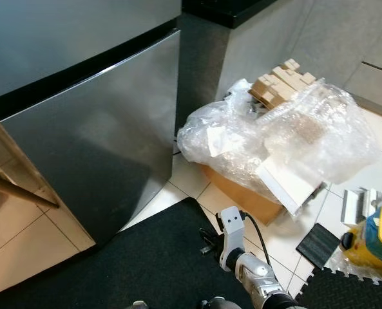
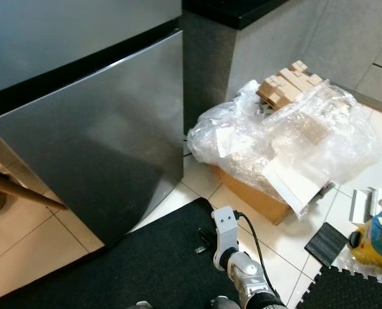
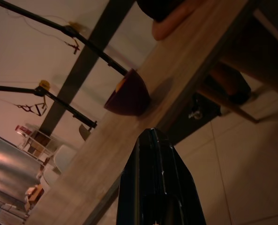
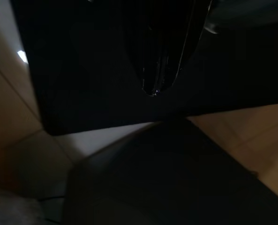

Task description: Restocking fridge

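fridge [image 1: 94, 135] door's a big stiff slick steel slab, no handle visible, so I'd pull its edge; both grippers' jaws look pressed together

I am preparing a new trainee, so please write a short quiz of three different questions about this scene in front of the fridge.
1. True or false: the fridge door is shut.
2. What lies on top of the cardboard box beside the fridge?
A. A folded towel
B. Clear plastic wrap
C. A stack of plates
3. Fill in: the right arm hangs over a black ____ on the tiled floor.

Key:
1. True; the grey front shows no gap.
2. B; the plastic wrap is heaped over the box.
3. mat.

In the wrist views, the left pincer and the right pincer each have their fingers together, holding nothing.
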Motion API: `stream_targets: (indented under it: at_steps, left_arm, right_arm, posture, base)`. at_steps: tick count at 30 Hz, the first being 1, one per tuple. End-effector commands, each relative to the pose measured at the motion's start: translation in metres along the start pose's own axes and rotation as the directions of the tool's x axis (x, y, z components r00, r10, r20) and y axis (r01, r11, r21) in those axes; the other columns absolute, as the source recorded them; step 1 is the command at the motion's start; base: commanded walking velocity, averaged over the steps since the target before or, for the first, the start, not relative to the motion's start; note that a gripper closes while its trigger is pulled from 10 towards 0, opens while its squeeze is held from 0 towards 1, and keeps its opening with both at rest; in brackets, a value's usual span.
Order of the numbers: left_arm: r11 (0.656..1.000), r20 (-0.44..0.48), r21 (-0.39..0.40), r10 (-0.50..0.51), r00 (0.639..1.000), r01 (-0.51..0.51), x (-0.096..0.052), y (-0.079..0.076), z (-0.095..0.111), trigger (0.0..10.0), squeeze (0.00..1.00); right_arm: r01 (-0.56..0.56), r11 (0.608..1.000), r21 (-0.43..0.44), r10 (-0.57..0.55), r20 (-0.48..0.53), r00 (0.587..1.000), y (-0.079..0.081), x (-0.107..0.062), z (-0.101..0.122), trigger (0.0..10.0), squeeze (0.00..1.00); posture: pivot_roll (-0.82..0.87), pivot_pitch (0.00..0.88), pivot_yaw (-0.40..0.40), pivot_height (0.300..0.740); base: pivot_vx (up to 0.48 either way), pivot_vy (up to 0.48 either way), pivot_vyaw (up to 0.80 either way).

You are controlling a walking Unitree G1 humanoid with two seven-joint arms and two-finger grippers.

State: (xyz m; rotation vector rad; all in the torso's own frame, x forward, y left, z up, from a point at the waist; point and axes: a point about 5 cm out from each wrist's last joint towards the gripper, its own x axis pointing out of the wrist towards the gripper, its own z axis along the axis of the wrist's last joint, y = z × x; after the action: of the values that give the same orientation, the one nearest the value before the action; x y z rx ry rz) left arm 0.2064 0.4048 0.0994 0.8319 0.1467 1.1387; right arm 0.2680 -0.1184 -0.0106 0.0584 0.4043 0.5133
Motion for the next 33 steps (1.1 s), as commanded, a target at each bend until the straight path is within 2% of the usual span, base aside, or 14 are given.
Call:
stream_targets:
  at_steps: [1,12,14,15,16,17,18,19,20,21,24,26,28,33]
  left_arm:
    - [0.999,0.008,0.006,-0.052,0.999,0.052,-0.019,-0.017,-0.002,10.0,0.00]
    - [0.992,-0.057,0.036,-0.121,0.991,0.123,-0.053,-0.035,-0.021,10.0,0.00]
    - [0.979,-0.123,0.010,-0.199,0.972,0.202,-0.064,-0.041,-0.031,10.0,0.00]
    - [0.946,-0.208,-0.051,-0.324,0.923,0.320,-0.078,-0.051,-0.042,10.0,0.00]
    - [0.946,-0.208,-0.051,-0.324,0.923,0.320,-0.078,-0.051,-0.042,10.0,0.00]
    - [0.855,-0.323,-0.150,-0.517,0.793,0.497,-0.106,-0.068,-0.056,10.0,0.00]
    - [0.855,-0.323,-0.150,-0.517,0.793,0.497,-0.106,-0.068,-0.056,10.0,0.00]
    - [0.723,-0.404,-0.274,-0.685,0.606,0.634,-0.141,-0.083,-0.067,10.0,0.00]
    - [0.599,-0.424,-0.315,-0.783,0.455,0.736,-0.171,-0.093,-0.072,10.0,0.00]
    - [0.506,-0.414,-0.310,-0.834,0.365,0.805,-0.193,-0.099,-0.072,10.0,0.00]
    - [0.480,-0.384,-0.329,-0.855,0.349,0.814,-0.205,-0.104,-0.066,10.0,0.00]
    - [0.475,-0.328,-0.416,-0.874,0.359,0.775,-0.213,-0.114,-0.051,10.0,0.00]
    - [0.403,-0.240,-0.467,-0.915,0.325,0.787,-0.221,-0.127,-0.029,10.0,0.00]
    - [0.343,-0.194,-0.470,-0.939,0.284,0.813,-0.224,-0.133,-0.018,10.0,0.00]
  right_arm:
    - [0.004,1.000,0.008,-0.003,-0.016,1.000,0.000,-0.003,-0.006,10.0,0.00]
    - [0.003,1.000,-0.008,-0.004,-0.034,0.999,-0.001,-0.004,-0.008,10.0,0.00]
    - [0.005,1.000,-0.014,-0.006,-0.053,0.999,-0.001,-0.006,-0.012,10.0,0.00]
    - [0.009,1.000,-0.021,-0.011,-0.077,0.997,-0.002,-0.007,-0.016,10.0,0.00]
    - [0.009,1.000,-0.021,-0.011,-0.077,0.997,-0.002,-0.007,-0.016,10.0,0.00]
    - [0.020,0.999,-0.034,-0.024,-0.114,0.993,-0.003,-0.011,-0.023,10.0,0.00]
    - [0.020,0.999,-0.034,-0.024,-0.114,0.993,-0.003,-0.011,-0.023,10.0,0.00]
    - [0.047,0.998,-0.033,-0.052,-0.173,0.983,-0.006,-0.016,-0.033,10.0,0.00]
    - [0.077,0.996,-0.048,-0.086,-0.226,0.970,-0.010,-0.022,-0.042,10.0,0.00]
    - [0.109,0.992,-0.064,-0.122,-0.277,0.953,-0.014,-0.029,-0.052,10.0,0.00]
    - [0.150,0.986,-0.071,-0.164,-0.308,0.937,-0.019,-0.035,-0.059,10.0,0.00]
    - [0.220,0.974,-0.054,-0.226,-0.323,0.919,-0.026,-0.042,-0.063,10.0,0.00]
    - [0.280,0.960,-0.010,-0.269,-0.313,0.911,-0.030,-0.041,-0.061,10.0,0.00]
    - [0.296,0.955,-0.006,-0.283,-0.312,0.907,-0.028,-0.037,-0.058,10.0,0.00]
  posture:
    - [-0.09,0.149,-0.040,0.731]
    - [-0.09,0.142,-0.039,0.731]
    - [-0.09,0.137,-0.037,0.731]
    - [-0.09,0.135,-0.037,0.731]
    - [-0.09,0.135,-0.037,0.731]
    - [-0.08,0.125,-0.042,0.731]
    - [-0.08,0.125,-0.042,0.731]
    - [-0.08,0.121,-0.044,0.731]
    - [-0.08,0.117,-0.046,0.731]
    - [-0.08,0.111,-0.049,0.731]
    - [-0.08,0.102,-0.057,0.731]
    - [-0.08,0.097,-0.062,0.731]
    - [-0.07,0.098,-0.062,0.731]
    - [-0.08,0.108,-0.053,0.731]
  base:
    - [0.000,0.000,0.00]
    - [0.000,0.000,0.00]
    - [0.000,0.000,0.00]
    - [0.000,0.000,0.00]
    - [0.000,0.000,0.00]
    - [0.000,0.000,0.00]
    - [0.000,0.000,0.00]
    - [0.000,0.000,0.00]
    - [0.000,0.000,0.00]
    - [0.000,0.000,0.00]
    - [0.000,0.000,0.00]
    - [0.000,0.000,0.00]
    - [0.000,0.000,0.00]
    - [0.000,0.000,0.00]
